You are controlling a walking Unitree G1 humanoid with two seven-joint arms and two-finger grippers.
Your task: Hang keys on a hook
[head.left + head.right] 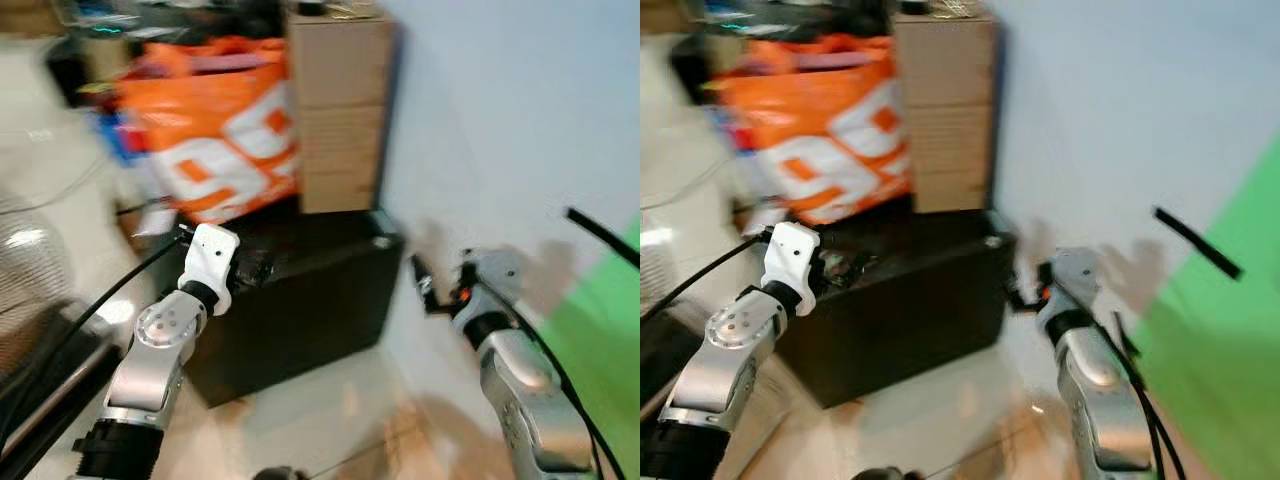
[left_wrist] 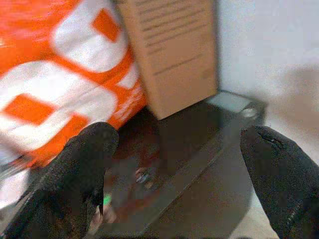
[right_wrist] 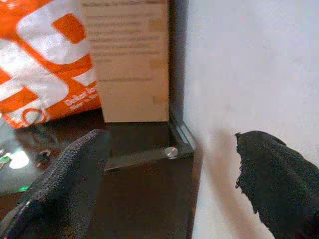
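Black glass-topped cabinet (image 1: 300, 300) before me: orange-and-white bag (image 1: 220, 130), cardboard box (image 1: 338, 110) beside it against the white wall (image 1: 480, 120). Left gripper (image 2: 179, 174) wide open, empty. Right gripper (image 3: 169, 179) wide open, empty. I cannot make out keys.

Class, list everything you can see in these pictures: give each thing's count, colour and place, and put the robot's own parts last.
Bag: one, orange and white, on the cabinet, left of the box.
Box: one, brown cardboard, upright on the cabinet by the wall.
Cabinet: one, black, low, against the wall.
Small items: a few, too blurred to name, on the cabinet top.
Wall: pale, to the right.
Green surface: one, far right.
Floor: pale, glossy.
Left gripper: open, over the cabinet top.
Right gripper: open, near the cabinet's corner by the wall.
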